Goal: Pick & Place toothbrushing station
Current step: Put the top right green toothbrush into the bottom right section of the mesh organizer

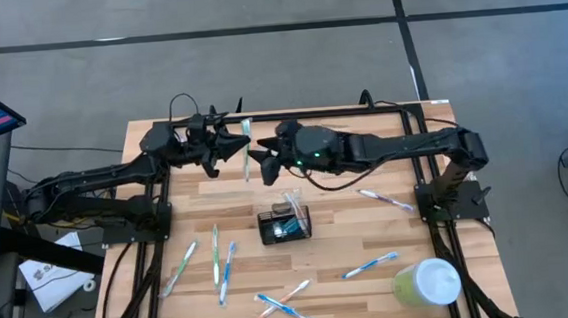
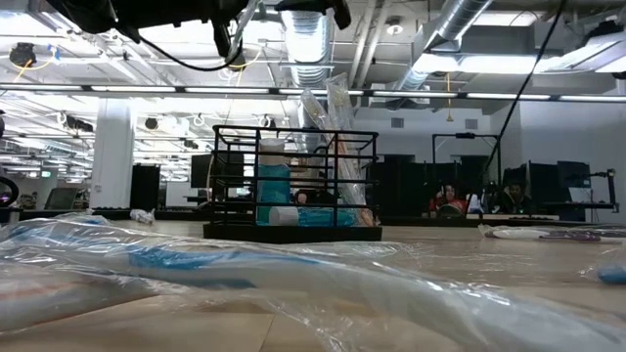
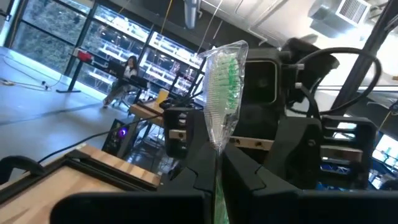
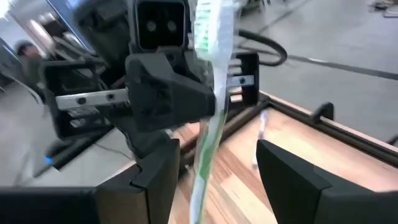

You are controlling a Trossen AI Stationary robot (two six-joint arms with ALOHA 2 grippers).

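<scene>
Facing each other above the far middle of the tabletop [image 1: 370, 235], the two hands meet around one green wrapped toothbrush [image 1: 246, 150], which stands upright between them. The left hand [image 1: 235, 148] has its fingers closed together on the brush's neck, as the left wrist view shows, with the green bristle head in its clear wrapper [image 3: 222, 93] rising above the fingers. The right hand [image 1: 261, 161] sits just beside it with its two fingers [image 4: 155, 180] spread apart, the brush shaft running down through the gap between them without clear contact. The toothbrushing station [image 1: 285, 224], one small black wire holder, rests near the middle of the tabletop, below the two hands in the high view, with at least one wrapped brush already standing in it; the low view shows its black frame [image 2: 293, 181] with clear wrappers sticking out of the top. Lying flat on the tabletop are roughly seven more wrapped toothbrushes: three at the near left [image 1: 216, 256], two crossed at the near middle [image 1: 284, 301], one blue at the near right [image 1: 370, 265] and one toward the far right [image 1: 385, 200]. One pale green cup [image 1: 425, 283] with a white lid stands at the near right corner, well apart from the station
</scene>
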